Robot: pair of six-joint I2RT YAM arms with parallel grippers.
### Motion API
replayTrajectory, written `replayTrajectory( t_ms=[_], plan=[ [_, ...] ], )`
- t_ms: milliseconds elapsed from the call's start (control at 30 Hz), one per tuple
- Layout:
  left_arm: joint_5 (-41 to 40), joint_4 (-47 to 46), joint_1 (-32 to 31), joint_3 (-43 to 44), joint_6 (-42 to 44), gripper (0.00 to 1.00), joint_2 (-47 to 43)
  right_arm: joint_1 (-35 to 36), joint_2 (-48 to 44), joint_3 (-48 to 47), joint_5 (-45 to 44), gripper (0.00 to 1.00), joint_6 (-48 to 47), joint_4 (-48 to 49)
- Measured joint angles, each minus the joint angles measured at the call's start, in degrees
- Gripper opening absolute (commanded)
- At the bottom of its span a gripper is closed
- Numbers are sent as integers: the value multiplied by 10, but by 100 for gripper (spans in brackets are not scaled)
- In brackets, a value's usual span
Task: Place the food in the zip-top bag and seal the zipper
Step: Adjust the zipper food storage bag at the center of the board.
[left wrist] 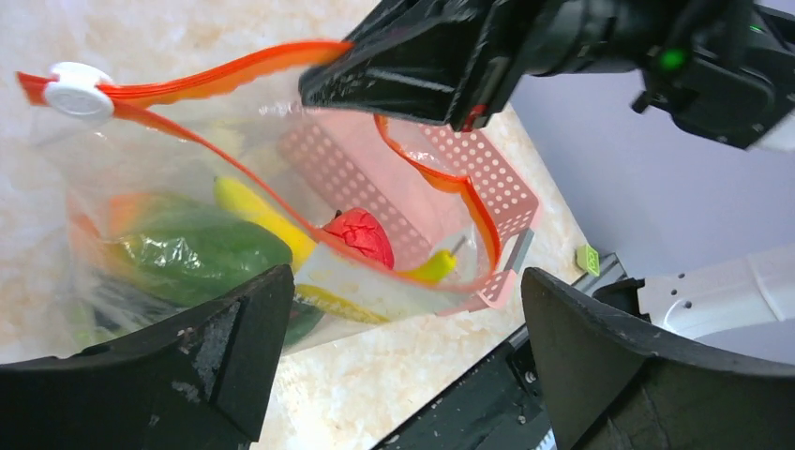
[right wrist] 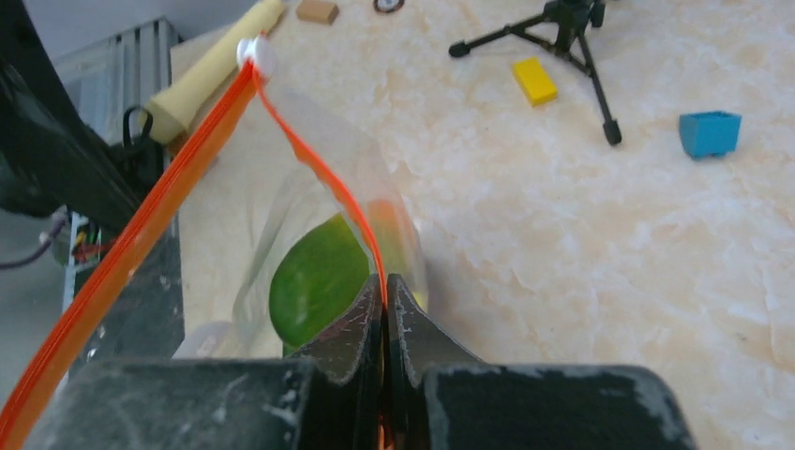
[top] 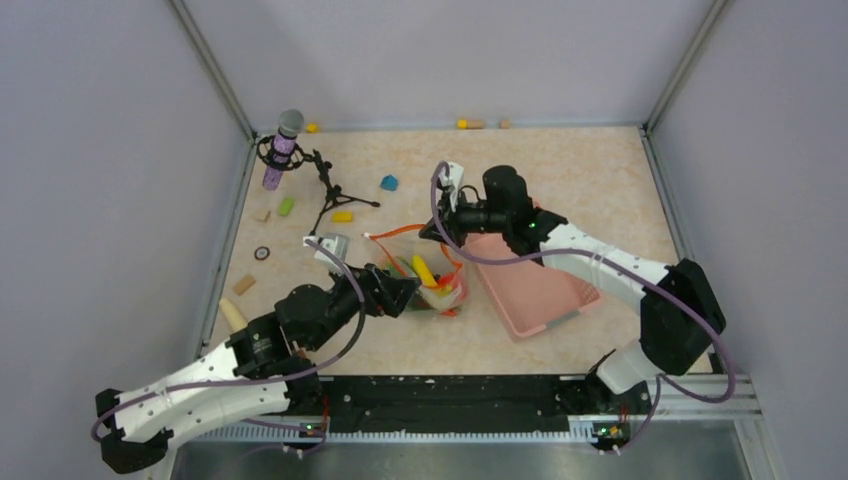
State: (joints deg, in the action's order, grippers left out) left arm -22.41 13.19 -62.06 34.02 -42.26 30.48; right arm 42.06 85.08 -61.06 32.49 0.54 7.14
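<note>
Left tool [left wrist: 403, 319] stands spread and empty beside the clear crinkly plastic zip-top bag [left wrist: 169, 150], which lies on the table [top: 560, 180] and holds plastic toy food [left wrist: 361, 234]. Right tool [right wrist: 384, 291] pinches the orange-red zipper strip [right wrist: 319, 169]. Sealing appears to be in hand: next, grip the white slider tab [left wrist: 78, 91] and draw it across the open mouth.

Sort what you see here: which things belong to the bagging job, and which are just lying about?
Job: zip-top bag, zipper, banana, tomato, green piece, right end effector shut on the zipper.
Lying about: pink basket, microphone, blue block, yellow block.
</note>
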Motion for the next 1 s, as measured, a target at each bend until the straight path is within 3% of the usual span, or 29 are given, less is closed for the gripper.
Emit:
replayTrajectory(
  t_ms=[167,467,767,1000],
  plan=[
    [-40,-8,0,2,71,98,-33,-24,38,-51,87,0,-112,-124],
    [-241,-31,1,-45,176,98,-119,-41,67,-111,179,0,-223,-237],
    [-230,-103,3,-99,277,98,-191,-51,103,-146,209,0,-250,-285],
    [-155,-162,24,-141,289,98,-92,-61,106,-174,223,0,-270,-327]
  ],
)
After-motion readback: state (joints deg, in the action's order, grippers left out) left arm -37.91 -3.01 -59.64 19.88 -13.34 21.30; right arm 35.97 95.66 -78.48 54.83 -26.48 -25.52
